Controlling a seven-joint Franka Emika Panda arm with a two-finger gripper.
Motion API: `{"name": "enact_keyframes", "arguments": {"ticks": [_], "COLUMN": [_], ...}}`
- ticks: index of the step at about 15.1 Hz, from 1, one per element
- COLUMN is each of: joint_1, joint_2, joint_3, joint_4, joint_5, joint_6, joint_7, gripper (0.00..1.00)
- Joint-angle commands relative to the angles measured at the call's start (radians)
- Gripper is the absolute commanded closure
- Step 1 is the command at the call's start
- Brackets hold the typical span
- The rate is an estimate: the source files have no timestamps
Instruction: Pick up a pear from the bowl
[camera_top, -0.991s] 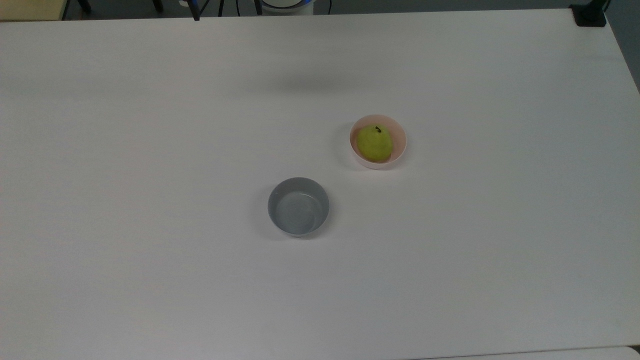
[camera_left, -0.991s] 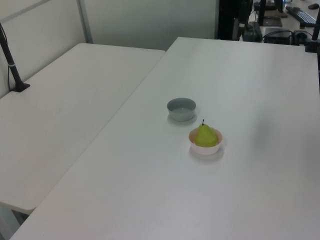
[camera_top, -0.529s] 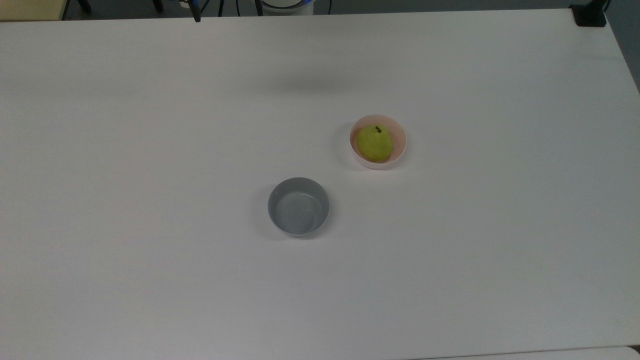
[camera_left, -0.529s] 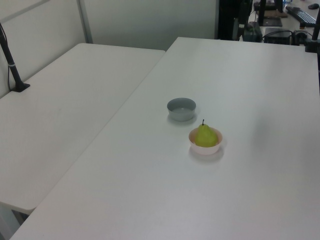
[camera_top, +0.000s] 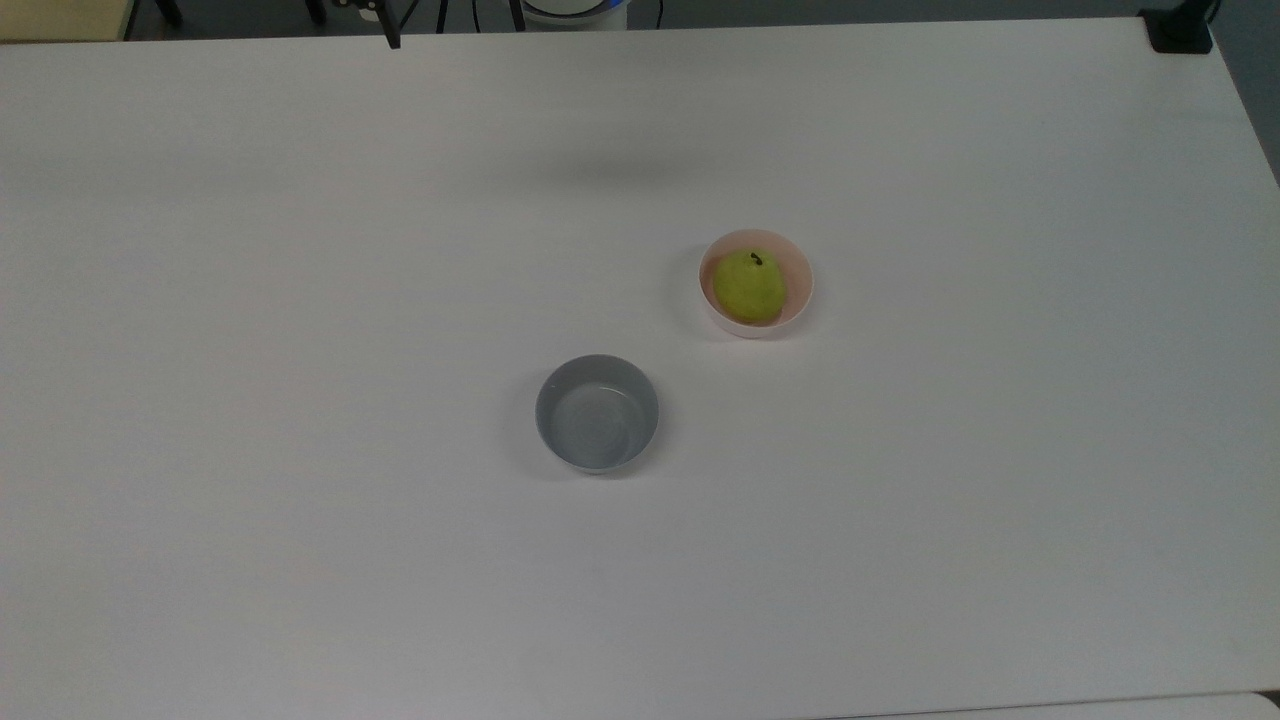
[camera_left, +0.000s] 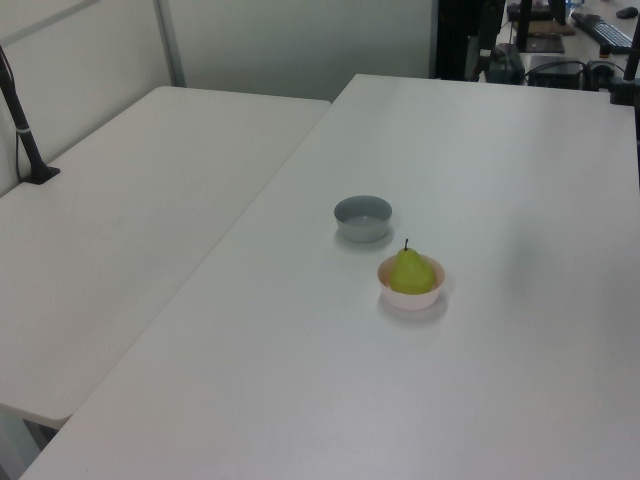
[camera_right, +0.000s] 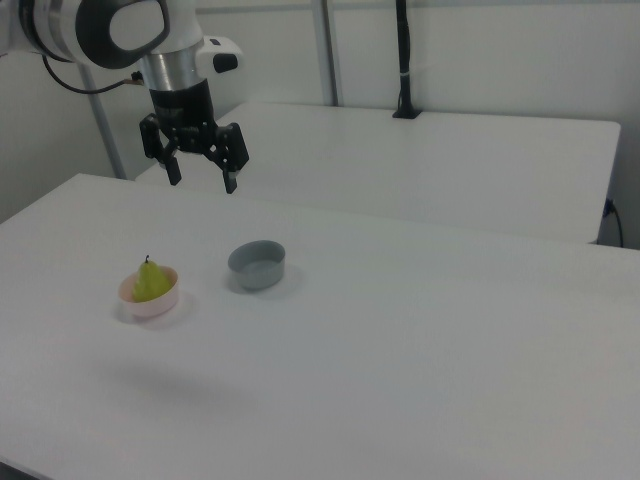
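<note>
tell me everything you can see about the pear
The pear is small, rounded and yellow-green, smooth-looking, with a short dark stem at the top. It stands upright inside the pink bowl, rising above the rim, resting on the bowl and touching nothing else. A grey bowl sits apart from it on the white table. The open gripper hangs high above the table, well clear of it.

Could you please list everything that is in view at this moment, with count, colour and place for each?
pear: one, yellow-green with a dark stem, standing in the pink bowl.
pink bowl: one, pale pink, on the table, up and to the top view's right of the grey bowl.
grey bowl: one, grey, nothing in it, near the table's middle.
table: one, white, under both bowls.
second table: one, white, alongside on the left view's left.
gripper: one, black, fingers open, hanging above the table, apart from both bowls.
</note>
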Motion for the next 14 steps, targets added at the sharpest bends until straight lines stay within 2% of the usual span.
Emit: {"name": "enact_keyframes", "arguments": {"ticks": [1,6,9,11,14], "joint_1": [-0.014,-0.014,-0.011,-0.003,0.001], "joint_2": [-0.007,-0.004,0.004,0.010,0.011], "joint_3": [0.003,0.021,0.032,0.042,0.087], "joint_4": [-0.015,-0.017,-0.032,-0.046,-0.078], "joint_5": [-0.005,-0.017,-0.035,-0.023,-0.017], "joint_6": [0.013,-0.027,-0.033,-0.025,-0.021], "joint_7": [-0.153,-0.272,-0.271,-0.263,-0.221], "gripper": [0.00,0.00,0.00,0.00,0.00]}}
